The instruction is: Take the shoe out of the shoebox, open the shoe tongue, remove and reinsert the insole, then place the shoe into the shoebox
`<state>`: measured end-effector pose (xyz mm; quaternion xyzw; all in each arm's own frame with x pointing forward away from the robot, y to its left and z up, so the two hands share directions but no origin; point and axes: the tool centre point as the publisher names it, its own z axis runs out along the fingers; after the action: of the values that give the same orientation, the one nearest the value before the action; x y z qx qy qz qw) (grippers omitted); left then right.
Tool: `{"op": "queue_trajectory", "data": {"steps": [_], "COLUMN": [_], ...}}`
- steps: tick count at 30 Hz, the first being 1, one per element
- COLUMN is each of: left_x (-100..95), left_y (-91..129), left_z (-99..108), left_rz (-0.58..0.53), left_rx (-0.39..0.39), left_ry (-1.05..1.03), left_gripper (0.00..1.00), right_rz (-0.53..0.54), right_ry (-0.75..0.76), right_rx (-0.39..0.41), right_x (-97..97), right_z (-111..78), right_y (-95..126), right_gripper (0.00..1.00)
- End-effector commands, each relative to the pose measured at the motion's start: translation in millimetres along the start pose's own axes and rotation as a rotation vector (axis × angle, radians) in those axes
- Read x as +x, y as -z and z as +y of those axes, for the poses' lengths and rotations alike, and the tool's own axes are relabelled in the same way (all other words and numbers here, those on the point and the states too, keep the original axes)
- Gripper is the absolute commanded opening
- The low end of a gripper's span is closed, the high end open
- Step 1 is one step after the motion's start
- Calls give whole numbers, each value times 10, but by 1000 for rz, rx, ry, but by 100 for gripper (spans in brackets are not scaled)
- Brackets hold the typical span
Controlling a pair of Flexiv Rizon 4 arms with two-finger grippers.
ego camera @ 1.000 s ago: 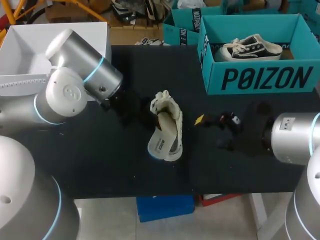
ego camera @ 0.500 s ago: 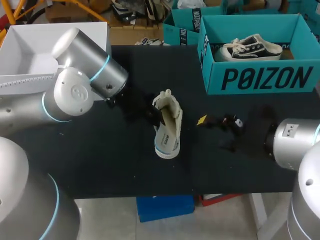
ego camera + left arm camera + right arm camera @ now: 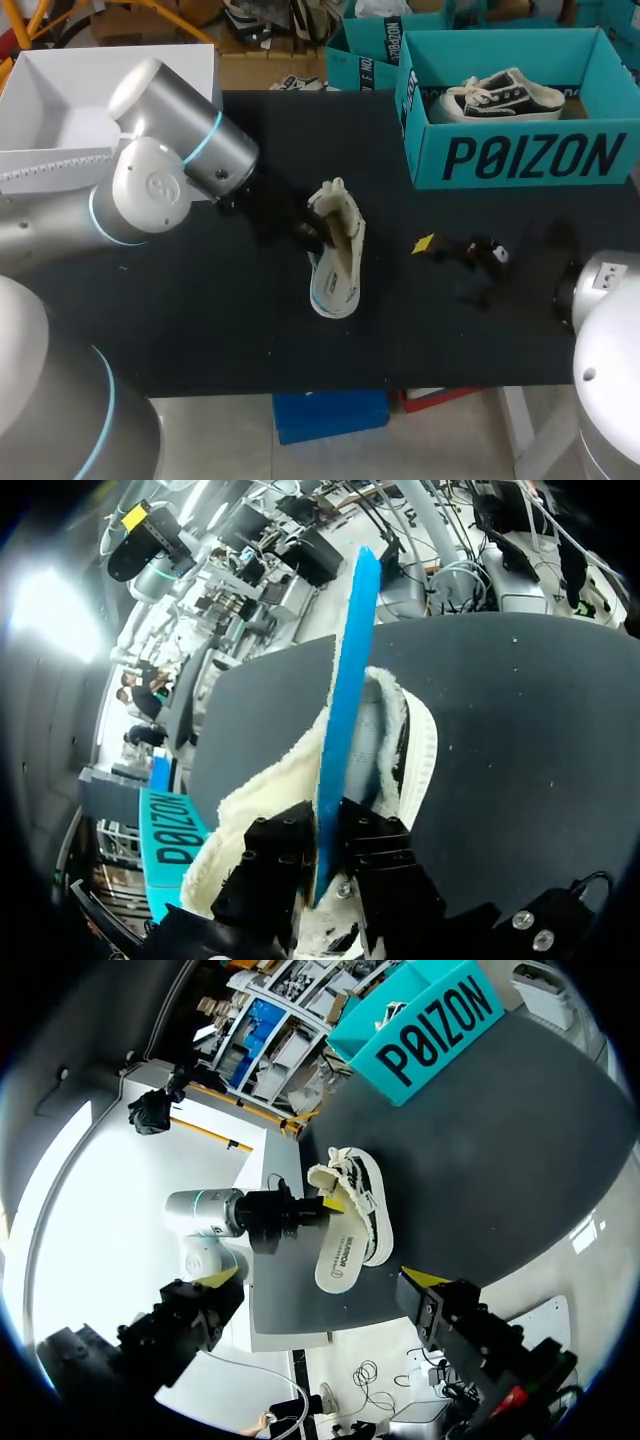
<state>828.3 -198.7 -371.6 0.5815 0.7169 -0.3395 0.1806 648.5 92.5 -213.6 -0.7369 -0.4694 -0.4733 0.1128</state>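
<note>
Left gripper point(image 3: 318, 880) stays clamped on the insole point(image 3: 345, 680) at the shoe point(image 3: 347, 232); right gripper point(image 3: 325, 1278), fingers apart, has drawn away

left gripper point(image 3: 325, 850) has swung the insole point(image 3: 345, 700) in line with the shoe point(image 3: 338, 262); right gripper point(image 3: 322, 1278) has withdrawn

A matte black counter point(image 3: 200, 330) fills the middle of the head view, its back edge running across the upper part of the frame and its front edge across the lower part. A few tiny pale specks point(image 3: 268, 352) dot the lower left of its surface. A white open bin point(image 3: 60, 90) sits at the upper left corner; whether it stands on the counter cannot be told. In the right wrist view, light lays a pale sheen along one edge of the counter.
</note>
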Motion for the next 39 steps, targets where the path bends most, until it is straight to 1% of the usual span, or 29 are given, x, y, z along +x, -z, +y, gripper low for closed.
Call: {"op": "queue_trajectory", "data": {"steps": [1, 5, 11, 18, 20, 23, 24, 25, 27, 28, 29, 30, 31, 32, 33, 39], "left_x": [1, -61, -146, -130, -136, -140, -134, -126, -96, -82, -71, -60, -50, -38, -33, 11], "left_y": [41, 100, 148, 127, 132, 140, 138, 137, 131, 133, 135, 139, 142, 144, 145, 129], "left_z": [-60, -103, -245, -398, -448, -509, -526, -548, -578, -587, -591, -594, -597, -606, -608, -634], "left_rz": [-22, -54, -85, -83, -84, -81, -76, -68, -44, -38, -32, -28, -22, -23, -20, -17], "left_rx": [-3, 6, 44, 86, 94, 110, 123, 135, 158, 166, 170, 172, 183, 187, 189, 225], "left_ry": [-3, -11, -32, -48, -54, -64, -68, -70, -70, -69, -69, -70, -66, -64, -66, -59], "left_gripper": [100, 100, 100, 100, 93, 86, 76, 65, 46, 41, 33, 29, 20, 5, 0, 0], "right_rz": [-3, -3, -3, -3, -3, -3, -3, -3, -3, -3, -3, -3, -3, -3, -3, -3], "right_ry": [-7, -7, -7, -7, -7, -7, -7, -7, -7, -7, -7, -7, -7, -7, -7, -7], "right_rx": [127, 127, 127, 127, 127, 127, 127, 127, 127, 127, 127, 127, 127, 127, 127, 127], "right_x": [-4, -4, -4, -4, -4, -4, -4, -4, -4, -4, -4, -4, -4, -4, -4, -4], "right_z": [47, 47, 47, 47, 47, 47, 47, 47, 47, 47, 47, 47, 47, 47, 47, 47], "right_y": [257, 257, 257, 257, 257, 257, 257, 257, 257, 257, 257, 257, 257, 257, 257, 257], "right_gripper": [100, 100, 100, 100, 100, 100, 100, 100, 100, 100, 100, 100, 100, 100, 100, 100]}}
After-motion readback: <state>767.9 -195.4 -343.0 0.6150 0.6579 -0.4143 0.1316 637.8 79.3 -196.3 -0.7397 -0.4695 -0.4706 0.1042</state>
